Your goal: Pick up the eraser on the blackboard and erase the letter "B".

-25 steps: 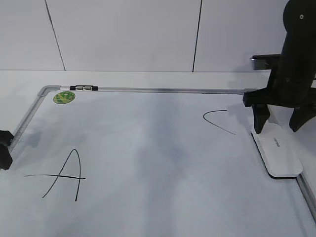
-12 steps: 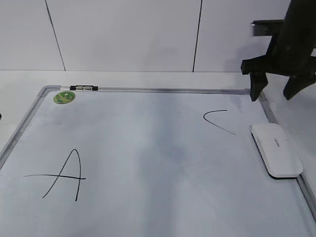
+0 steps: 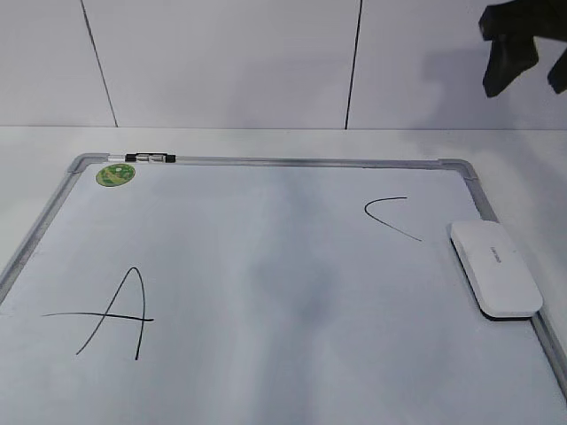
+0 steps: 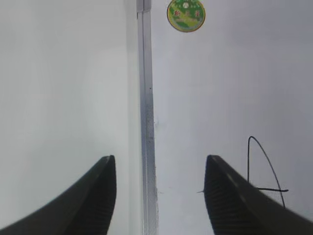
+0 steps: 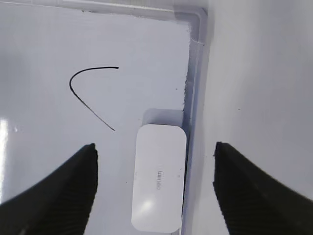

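The eraser (image 3: pixel 496 268) lies flat on the right edge of the blackboard (image 3: pixel 266 161), white side up. It also shows in the right wrist view (image 5: pixel 159 178), against the frame. My right gripper (image 3: pixel 534 66) is open and empty, high above the board's far right corner; in its wrist view the jaws (image 5: pixel 154 146) are spread wide, well above the eraser. My left gripper (image 4: pixel 160 158) is open and empty above the board's left frame (image 4: pixel 146 122). No letter "B" shows; a faint grey smudge (image 3: pixel 301 292) marks the board's middle.
A large "A" (image 3: pixel 115 312) is at the board's near left, a curved "C" (image 3: pixel 390 215) at the right, left of the eraser. A green sticker (image 3: pixel 115 174) sits at the far left corner. A white wall stands behind the table.
My right gripper has risen from just over the eraser to high at the upper right, open throughout. The left gripper, at the left edge one second ago, has left the exterior view.
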`<control>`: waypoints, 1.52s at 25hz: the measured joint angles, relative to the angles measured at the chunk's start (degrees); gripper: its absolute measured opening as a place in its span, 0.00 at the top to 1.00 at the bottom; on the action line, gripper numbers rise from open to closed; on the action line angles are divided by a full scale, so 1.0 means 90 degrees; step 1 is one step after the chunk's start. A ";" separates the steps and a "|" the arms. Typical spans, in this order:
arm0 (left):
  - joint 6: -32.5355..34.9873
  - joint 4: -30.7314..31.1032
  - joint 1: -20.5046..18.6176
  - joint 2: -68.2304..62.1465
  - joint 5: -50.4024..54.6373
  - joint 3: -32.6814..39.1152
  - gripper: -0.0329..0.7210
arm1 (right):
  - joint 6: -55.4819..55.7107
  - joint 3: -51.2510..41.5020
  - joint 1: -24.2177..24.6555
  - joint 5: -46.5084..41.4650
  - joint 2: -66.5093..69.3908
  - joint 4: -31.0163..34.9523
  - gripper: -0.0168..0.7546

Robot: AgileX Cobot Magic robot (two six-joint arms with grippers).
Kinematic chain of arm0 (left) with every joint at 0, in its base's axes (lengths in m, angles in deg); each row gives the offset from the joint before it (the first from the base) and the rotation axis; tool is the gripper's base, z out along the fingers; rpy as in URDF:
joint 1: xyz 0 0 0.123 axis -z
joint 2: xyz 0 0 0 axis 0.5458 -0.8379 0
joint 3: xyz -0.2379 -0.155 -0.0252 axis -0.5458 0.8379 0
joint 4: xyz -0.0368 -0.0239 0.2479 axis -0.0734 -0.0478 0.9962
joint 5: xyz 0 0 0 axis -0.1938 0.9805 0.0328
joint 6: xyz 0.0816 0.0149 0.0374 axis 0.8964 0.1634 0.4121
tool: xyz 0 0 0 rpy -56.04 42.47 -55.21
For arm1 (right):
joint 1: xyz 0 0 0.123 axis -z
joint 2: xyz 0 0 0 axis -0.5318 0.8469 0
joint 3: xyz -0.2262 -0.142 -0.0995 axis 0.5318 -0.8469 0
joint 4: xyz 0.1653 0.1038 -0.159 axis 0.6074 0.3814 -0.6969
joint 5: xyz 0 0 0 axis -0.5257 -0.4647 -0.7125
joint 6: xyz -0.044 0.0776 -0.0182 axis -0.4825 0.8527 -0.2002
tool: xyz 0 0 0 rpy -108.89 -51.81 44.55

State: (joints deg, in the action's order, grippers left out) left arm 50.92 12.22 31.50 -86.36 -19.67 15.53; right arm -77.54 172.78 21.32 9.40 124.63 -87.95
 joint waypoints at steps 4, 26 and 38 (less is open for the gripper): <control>0.0000 0.0000 0.0000 0.0617 0.0042 0.0000 0.38 | -0.0233 0.0000 0.0000 -0.0038 -0.0625 0.0108 0.23; -0.0009 0.0000 0.0000 0.3446 0.0258 0.1136 0.24 | -0.0642 -0.4189 0.0000 0.1711 -0.5670 0.0435 0.23; -0.0024 0.0119 0.0000 0.5717 0.0501 0.2765 0.24 | -0.0808 -0.6212 0.0000 0.1500 -0.8419 0.0435 0.23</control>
State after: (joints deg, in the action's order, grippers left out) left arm 50.71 13.29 31.50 -34.91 -15.17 40.41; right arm -84.81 116.87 21.32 22.90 48.86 -84.03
